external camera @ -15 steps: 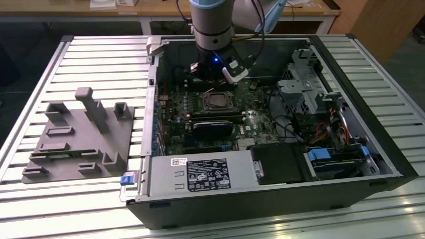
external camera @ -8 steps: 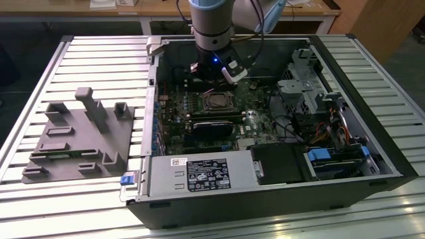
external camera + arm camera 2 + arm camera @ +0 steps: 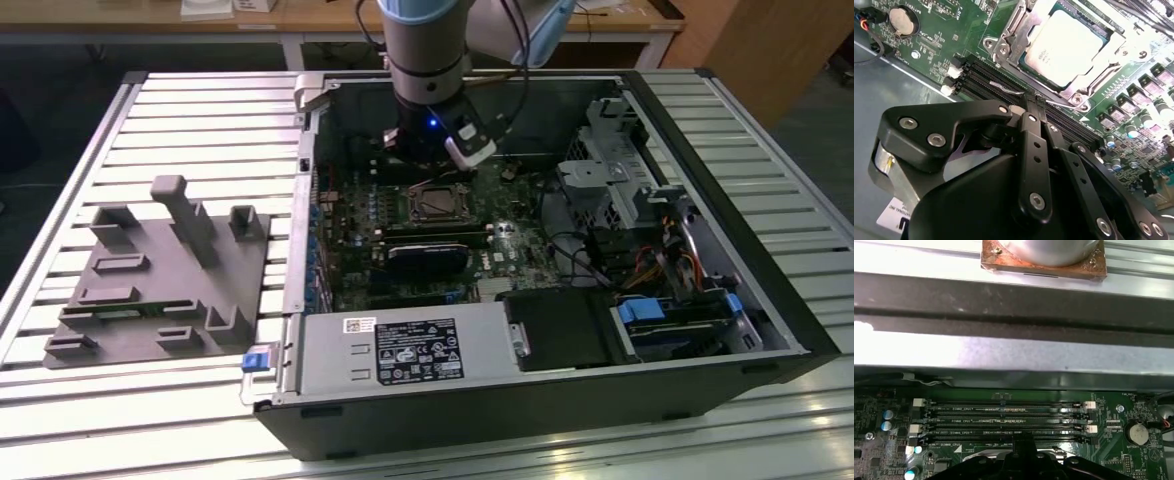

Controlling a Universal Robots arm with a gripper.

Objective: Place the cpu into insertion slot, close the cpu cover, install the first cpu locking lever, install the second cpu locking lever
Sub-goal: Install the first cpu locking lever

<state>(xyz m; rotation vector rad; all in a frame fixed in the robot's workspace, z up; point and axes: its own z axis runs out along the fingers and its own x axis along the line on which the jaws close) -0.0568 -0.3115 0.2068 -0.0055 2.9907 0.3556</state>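
By the black memory slots (image 3: 985, 79) a thin wire locking lever (image 3: 1010, 90) lies low, and the gripper (image 3: 1029, 100) has its fingers drawn together right at it; whether they pinch it, I can't tell. Just beyond, the cpu (image 3: 1069, 47) sits in the insertion slot (image 3: 415, 205) under the lowered cpu cover (image 3: 1015, 34). I'd judge this is the first lever step, calling for a steady push to latch the wire

A black label (image 3: 416, 352) with small symbols and fine print sits on the grey power supply (image 3: 334, 362), low in the exterior view; none of it is legible. Tiny white lettering runs beside the memory slots (image 3: 1004, 412) in the first wrist view. In the second wrist view there are faint marks on the cpu (image 3: 1069, 47). Both are too small to tell.
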